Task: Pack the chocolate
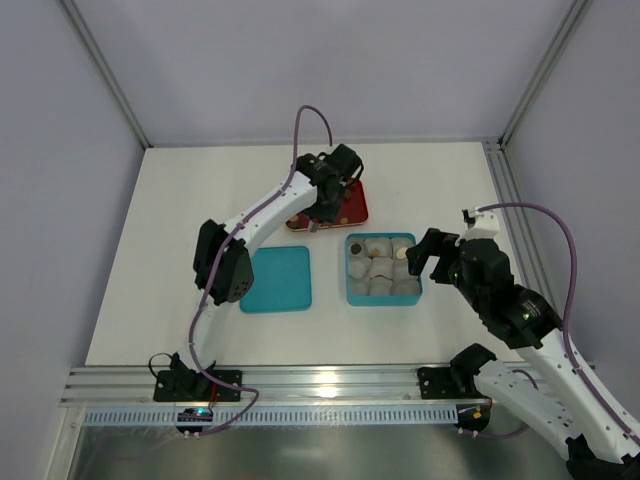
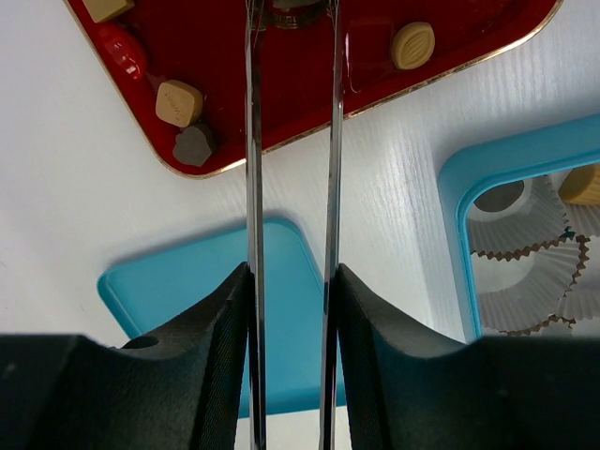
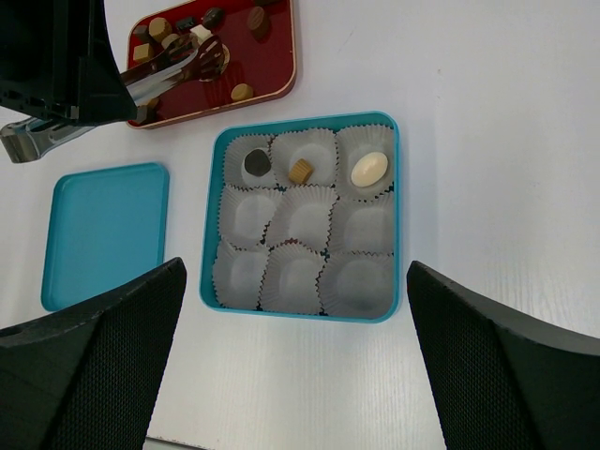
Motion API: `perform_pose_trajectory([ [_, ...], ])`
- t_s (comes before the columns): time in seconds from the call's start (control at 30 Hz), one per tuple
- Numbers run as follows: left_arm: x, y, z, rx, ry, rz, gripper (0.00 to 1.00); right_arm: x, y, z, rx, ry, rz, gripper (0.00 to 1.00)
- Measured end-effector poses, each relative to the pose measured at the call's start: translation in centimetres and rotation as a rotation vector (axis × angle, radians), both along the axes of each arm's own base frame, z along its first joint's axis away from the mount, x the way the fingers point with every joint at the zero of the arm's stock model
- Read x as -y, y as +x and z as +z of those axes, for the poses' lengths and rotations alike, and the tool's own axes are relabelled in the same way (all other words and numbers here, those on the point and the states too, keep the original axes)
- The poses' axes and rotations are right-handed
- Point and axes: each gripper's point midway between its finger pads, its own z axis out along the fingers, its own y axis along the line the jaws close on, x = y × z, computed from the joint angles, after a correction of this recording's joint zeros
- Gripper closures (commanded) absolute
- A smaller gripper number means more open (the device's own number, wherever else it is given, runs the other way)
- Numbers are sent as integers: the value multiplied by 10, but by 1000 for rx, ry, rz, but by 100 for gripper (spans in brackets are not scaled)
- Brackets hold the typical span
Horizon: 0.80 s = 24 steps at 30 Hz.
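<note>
The left gripper (image 2: 291, 309) is above the red tray (image 2: 469, 37), which lies on the white table (image 1: 200, 200) at 11 o'clock from the blue box (image 3: 206, 244). Its two black fingers (image 2: 225, 319) are clenched on a pair of metal tongs (image 2: 251, 187) and press the two thin blades toward each other. The blades stay apart with a narrow gap between them. The tips of the tongs are low over the tray, at the top edge of the left wrist view. I cannot tell if they hold a piece there.

Most of the chocolate is on the red tray. In the left wrist view, a round tan piece (image 2: 413, 45) lies at 1 o'clock from the tongs, while a square tan piece (image 2: 178, 101) and a grey-brown piece (image 2: 194, 143) lie at 10 o'clock.

The blue box has nine white paper cups (image 3: 302, 217) in three rows. The row on the side of the red tray has one piece in each cup: a dark piece (image 3: 257, 163), a small tan one (image 3: 300, 171) and a cream oval one (image 3: 368, 169).

The blue lid (image 3: 105, 234) lies flat at 9 o'clock from the box.

The right gripper (image 3: 296, 272) hangs at the 3 o'clock side of the box, its fingers spread wide and grasping nothing.
</note>
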Motion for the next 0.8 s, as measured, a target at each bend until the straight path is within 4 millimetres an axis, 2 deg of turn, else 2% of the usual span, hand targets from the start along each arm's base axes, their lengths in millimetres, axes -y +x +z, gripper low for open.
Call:
perform_pose_trajectory([
  [0.33, 0, -2, -8, -18, 6, -3, 62, 0, 0, 0, 0, 0, 0, 0],
  [0.8, -1, -3, -10, -22, 9, -3, 62, 0, 0, 0, 0, 0, 0, 0],
])
